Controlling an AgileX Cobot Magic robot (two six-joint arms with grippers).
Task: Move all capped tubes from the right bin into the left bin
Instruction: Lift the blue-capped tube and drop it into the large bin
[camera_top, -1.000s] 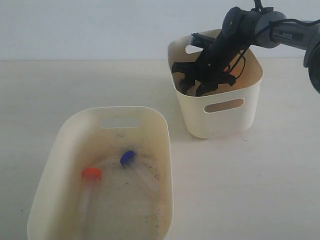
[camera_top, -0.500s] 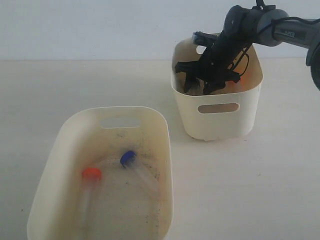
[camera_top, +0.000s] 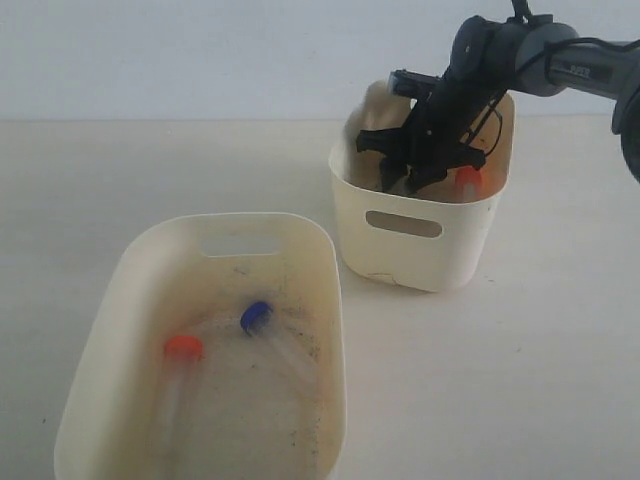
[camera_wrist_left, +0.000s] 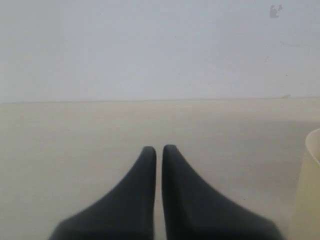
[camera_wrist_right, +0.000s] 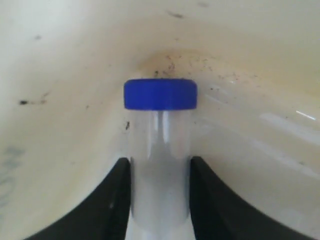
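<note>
The right bin (camera_top: 400, 250) stands at the back right, with my right gripper (camera_top: 402, 178) reaching down inside it. In the right wrist view that gripper (camera_wrist_right: 160, 162) is shut on a capped tube (camera_wrist_right: 160, 150) with a blue cap, its fingers pressed against both sides of the clear body. An orange-capped tube (camera_top: 466, 180) lies beside the gripper in the same bin. The left bin (camera_top: 336, 330), with its speckled floor, holds an orange-capped tube (camera_top: 183, 348) and a blue-capped tube (camera_top: 256, 315). My left gripper (camera_wrist_left: 159, 148) is shut and empty above bare table, out of the exterior view.
The right arm (camera_top: 560, 60) comes in from the upper right over the bin's far rim. A cream bin's edge (camera_wrist_left: 309, 200) shows at the side of the left wrist view. Pale table (camera_top: 500, 380) lies between and in front of the bins.
The right gripper's jaws have closed onto the blue-capped tube. The right bin has slid and turned a little to the left, and the orange cap inside it now shows more clearly.
</note>
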